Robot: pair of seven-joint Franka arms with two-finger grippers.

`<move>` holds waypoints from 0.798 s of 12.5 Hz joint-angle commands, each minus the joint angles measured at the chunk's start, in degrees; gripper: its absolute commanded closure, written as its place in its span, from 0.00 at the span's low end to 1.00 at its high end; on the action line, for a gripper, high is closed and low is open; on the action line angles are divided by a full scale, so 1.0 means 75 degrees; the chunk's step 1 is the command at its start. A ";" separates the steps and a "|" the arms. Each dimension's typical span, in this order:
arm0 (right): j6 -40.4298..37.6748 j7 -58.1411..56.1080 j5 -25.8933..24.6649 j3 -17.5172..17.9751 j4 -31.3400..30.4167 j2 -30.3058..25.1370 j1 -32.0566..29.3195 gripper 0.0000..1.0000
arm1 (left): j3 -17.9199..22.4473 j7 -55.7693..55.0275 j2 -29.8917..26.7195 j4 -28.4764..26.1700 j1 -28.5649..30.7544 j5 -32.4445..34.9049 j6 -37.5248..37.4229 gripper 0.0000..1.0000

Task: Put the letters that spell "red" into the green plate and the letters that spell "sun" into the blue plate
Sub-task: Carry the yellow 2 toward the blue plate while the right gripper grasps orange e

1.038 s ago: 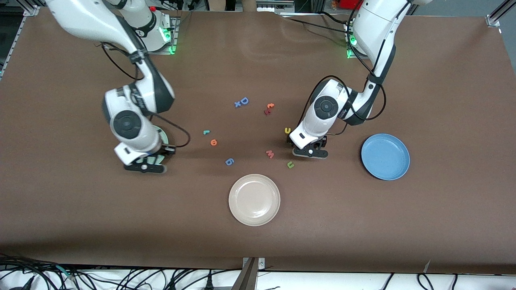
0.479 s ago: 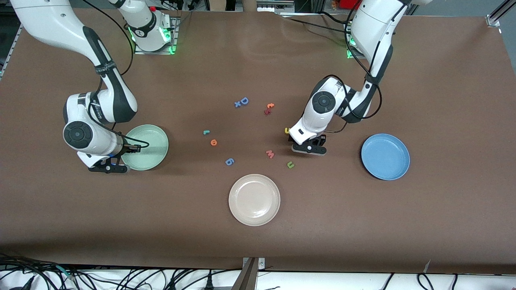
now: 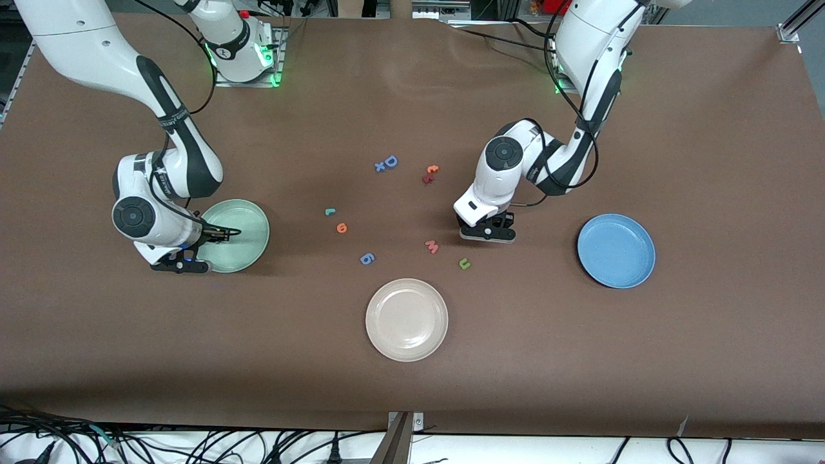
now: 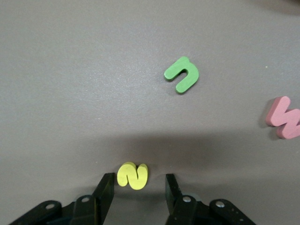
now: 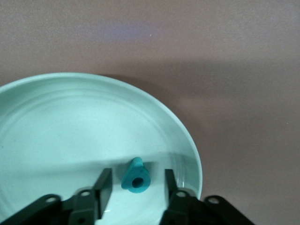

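Observation:
My right gripper (image 3: 180, 263) hangs low over the green plate (image 3: 248, 222) at its rim. Its fingers stand open, and the teal d (image 5: 136, 176) lies loose between them on the green plate (image 5: 70, 122). The left gripper (image 3: 488, 233) is down at the table, open, one finger on either side of the yellow s (image 4: 132, 175) without touching it. The green n (image 3: 464, 263) lies nearer to the front camera. The teal r (image 3: 330, 211) and orange e (image 3: 341, 227) lie mid-table. The blue plate (image 3: 615, 251) holds nothing.
A pink w (image 3: 432, 246) lies beside the green n. A blue 6-like letter (image 3: 367, 258), a blue D with an x (image 3: 387, 163) and a red and orange pair (image 3: 430, 173) are scattered mid-table. A cream plate (image 3: 406, 319) sits nearer the front camera.
The right arm swung toward its own end of the table, uncovering the green plate, and opened, letting the teal d go. The left gripper shifted slightly and narrowed its fingers around the yellow s.

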 commanded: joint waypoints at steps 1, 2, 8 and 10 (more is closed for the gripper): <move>-0.0204 0.0063 0.0153 0.0349 -0.0077 -0.0488 -0.0072 0.01 | 0.0090 -0.0298 0.0126 -0.0049 -0.0111 0.0246 0.0363 0.48; -0.0484 0.0552 0.0153 0.0641 -0.0008 -0.0629 -0.0072 0.01 | 0.0090 -0.0310 0.0126 -0.0049 -0.0100 0.0258 0.0375 0.50; -0.0406 0.3962 0.0117 0.2401 0.0390 -0.0491 0.0242 0.01 | 0.0102 -0.0310 0.0137 -0.0061 -0.0088 0.0491 0.0387 0.73; -0.0102 0.4608 0.0106 0.2390 0.0473 -0.0221 0.0559 0.01 | 0.0102 -0.0310 0.0137 -0.0072 -0.0030 0.0679 0.0387 0.74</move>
